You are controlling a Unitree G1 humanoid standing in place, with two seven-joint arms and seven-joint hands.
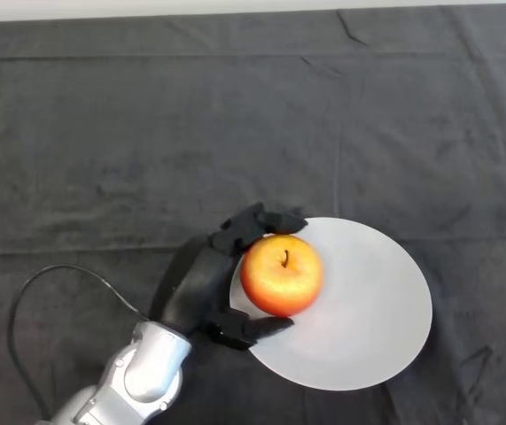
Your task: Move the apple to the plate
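A red-and-yellow apple (281,274) stands stem up on the left part of a white round plate (368,310). My left hand (201,285) sits just left of the apple at the plate's left rim. Its fingers (257,221) curve over the apple's far side and the thumb (251,328) reaches under its near side. The fingers lie close around the apple, and a thin gap seems to show at the thumb. The silver-grey forearm (142,372) comes in from the lower left.
A dark wrinkled cloth (235,115) covers the whole table. A pale strip of the table's far edge (235,5) runs along the top.
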